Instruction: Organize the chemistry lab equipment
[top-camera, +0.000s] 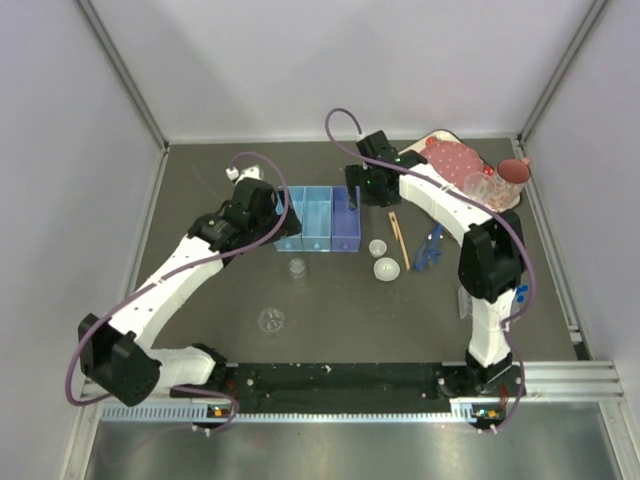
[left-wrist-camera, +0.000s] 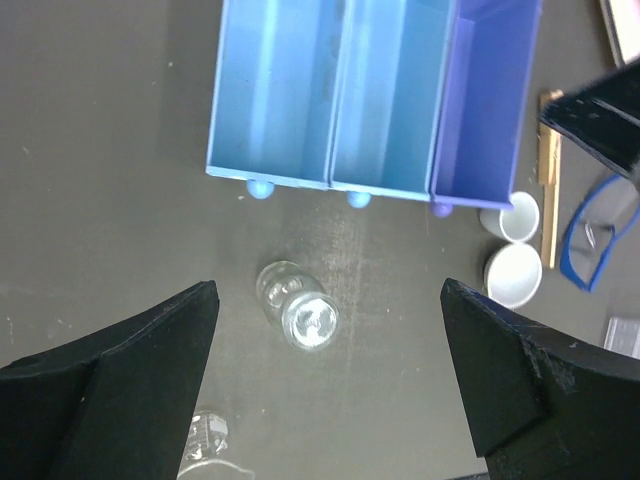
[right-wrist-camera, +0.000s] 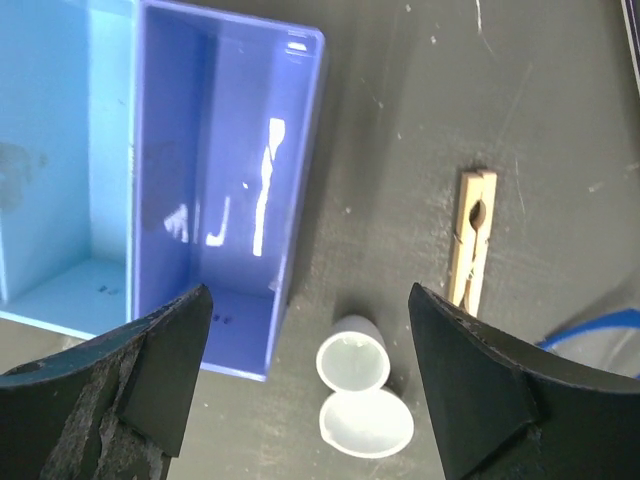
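Observation:
Two small white cups (right-wrist-camera: 353, 360) (right-wrist-camera: 366, 421) lie touching on the dark table, just right of the purple bin (right-wrist-camera: 220, 180). My right gripper (right-wrist-camera: 310, 295) hangs open above them, with nothing between its fingers. Thin wooden tongs (right-wrist-camera: 472, 240) lie to the right of the cups. A small clear glass vial (left-wrist-camera: 300, 310) stands in front of the two light blue bins (left-wrist-camera: 330, 90). Above it my left gripper (left-wrist-camera: 328, 300) is wide open and empty. A second clear glass piece (left-wrist-camera: 205, 440) shows at the lower left. From above, both grippers (top-camera: 272, 222) (top-camera: 358, 190) hover by the bins.
Three bins (top-camera: 318, 220) stand in a row mid-table. A blue piece (top-camera: 430, 248) lies right of the tongs (top-camera: 397, 236). The white tray (top-camera: 440, 138) with a pink plate and glasses sits at the back right. A clear dish (top-camera: 272, 320) lies nearer the arm bases.

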